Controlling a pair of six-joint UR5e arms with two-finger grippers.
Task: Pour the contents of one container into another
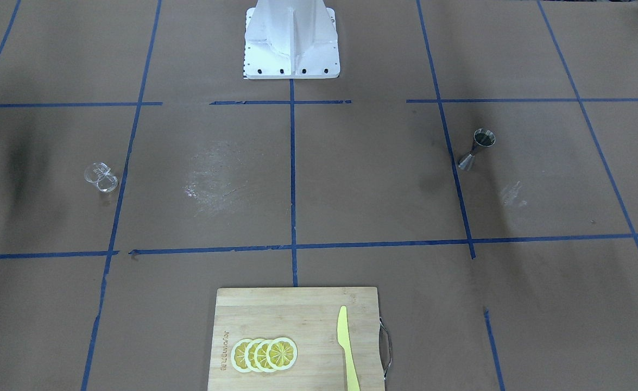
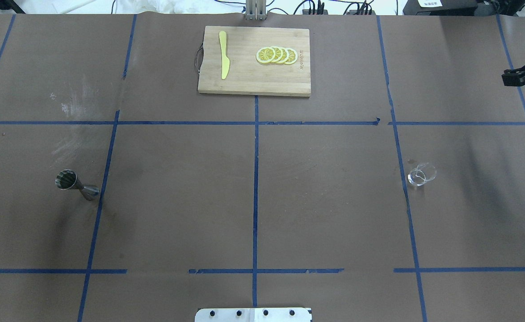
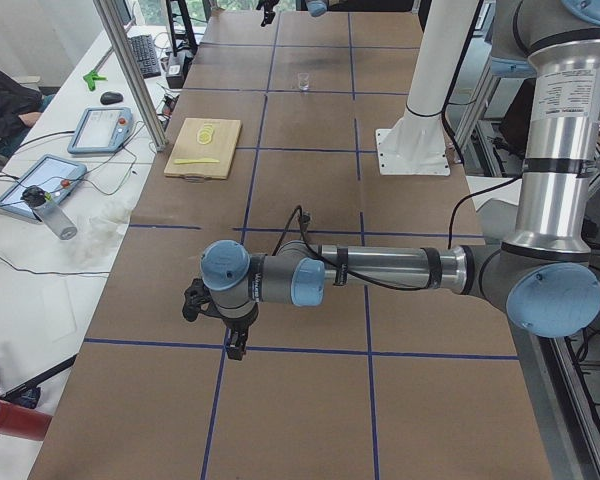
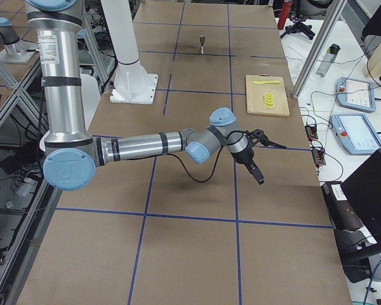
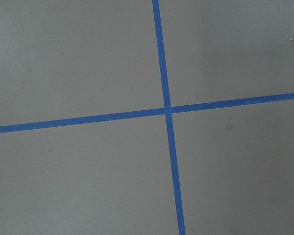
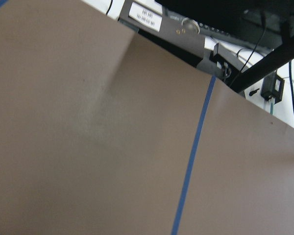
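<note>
base plate (image 2: 253,314): white, at the near edge of the overhead view, on the centre line of blue tape (image 2: 255,179).
left gripper (image 3: 212,328): out beyond the table's (image 2: 177,214) left squares, hanging well above a tape crossing. It shows only from the side, but its fingers are apart.
jigger (image 2: 77,185): metal, upright, standing free on the robot's left half, just left of a tape line.
cutting board (image 2: 253,82): wooden, at the far edge, centred.
knife (image 2: 223,56): yellow, flat on the board's left part.
lemon slices (image 2: 276,55): four, overlapping, right of the knife.
glass (image 2: 422,174): small, clear, upright on the robot's right half, just right of a tape line, well apart from the jigger.
right gripper (image 4: 271,162): fingers spread wide, empty, above the table's right end, well apart from the glass.
</note>
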